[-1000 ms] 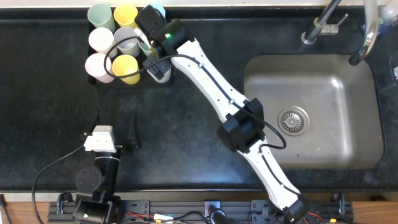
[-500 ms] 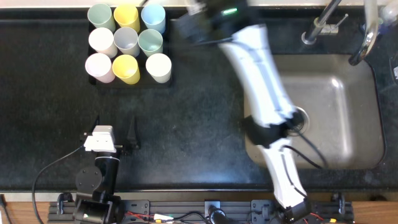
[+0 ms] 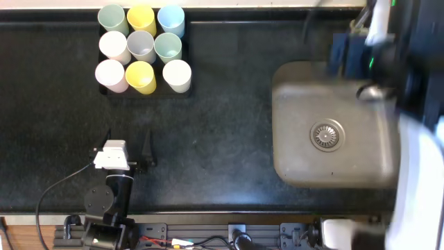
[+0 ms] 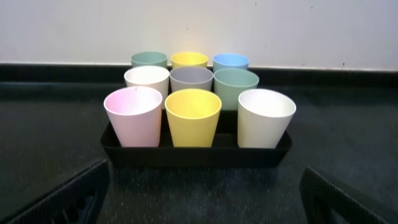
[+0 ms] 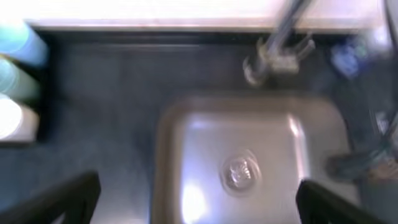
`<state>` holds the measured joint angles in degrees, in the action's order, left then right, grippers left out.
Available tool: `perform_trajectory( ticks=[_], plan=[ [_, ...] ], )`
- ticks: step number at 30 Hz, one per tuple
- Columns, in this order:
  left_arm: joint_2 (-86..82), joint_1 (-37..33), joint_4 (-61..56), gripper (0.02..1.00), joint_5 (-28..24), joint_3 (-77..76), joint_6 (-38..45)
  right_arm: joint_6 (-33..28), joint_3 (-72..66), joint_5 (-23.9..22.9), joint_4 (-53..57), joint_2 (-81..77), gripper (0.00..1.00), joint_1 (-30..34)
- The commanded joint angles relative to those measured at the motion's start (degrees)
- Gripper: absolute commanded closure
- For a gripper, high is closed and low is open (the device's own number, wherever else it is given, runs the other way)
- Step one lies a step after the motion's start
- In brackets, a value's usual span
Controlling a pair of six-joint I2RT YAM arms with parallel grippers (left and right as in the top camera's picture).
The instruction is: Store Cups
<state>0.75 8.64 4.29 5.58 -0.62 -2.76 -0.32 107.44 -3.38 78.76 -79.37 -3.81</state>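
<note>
- From above, a black tray (image 3: 156,93) sits at the back left of the worktop, and all the cups (image 3: 141,44) stand in it, upright with their mouths up.
- I count nine cups in three rows of three: two green, two yellow, two white, one blue, one grey and one pink.
- The left gripper (image 3: 128,137) rests near its own base and points up the counter at the tray, which lies straight ahead of it with bare worktop between. Its fingers are spread and hold nothing.
- The right arm (image 3: 416,160) hangs over the far right, above the single sink (image 3: 291,104), well apart from the tray. I judge the left arm the nearer one to the cups.

- From the left wrist, the tray faces the gripper squarely. The front row is the pink cup (image 4: 133,116), a yellow cup (image 4: 193,116) and a white cup (image 4: 266,117).
- Each cup's long axis stands vertical, so I judge that any grasp would come onto a rim or side from the front.

- From the right wrist, the right gripper (image 5: 199,200) looks straight down into the sink, with one drain (image 5: 238,173) and one tap (image 5: 280,48). Its fingers are wide apart and hold nothing.
- The tray's nearest cups sit off to the side, well away from it.
</note>
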Motion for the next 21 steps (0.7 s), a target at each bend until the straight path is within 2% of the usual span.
perform_trajectory(
  ticks=[1, 6, 8, 10, 14, 21],
  plan=[
    [-0.6, 0.0, 0.1, 0.020, -0.4, 0.2, 1.0, 0.6, -34.4, -1.1, -24.7, 23.9, 0.005, -0.7],
    [-0.6, 0.0, 0.1, 0.020, -0.4, 0.2, 1.0, -0.1, -73.8, -11.2, -71.5, 51.5, 0.005, -0.6],
    [-0.6, 0.0, 0.1, 0.020, -0.4, 0.2, 1.0, -0.1, -83.9, -11.9, -82.6, 58.6, 0.003, -0.7],
    [-0.6, 0.0, 0.1, 0.020, -0.4, 0.2, 1.0, -0.1, -90.6, -11.9, -85.7, 64.7, 0.003, -0.7],
    [-0.6, 0.0, 0.1, 0.020, -0.4, 0.2, 1.0, -0.1, -98.4, -11.9, -84.6, 73.2, 0.003, -0.7],
    [-0.6, 0.0, 0.1, 0.020, -0.4, 0.2, 1.0, -0.1, -106.0, -11.9, -84.6, 75.5, 0.003, -0.7]
  ],
)
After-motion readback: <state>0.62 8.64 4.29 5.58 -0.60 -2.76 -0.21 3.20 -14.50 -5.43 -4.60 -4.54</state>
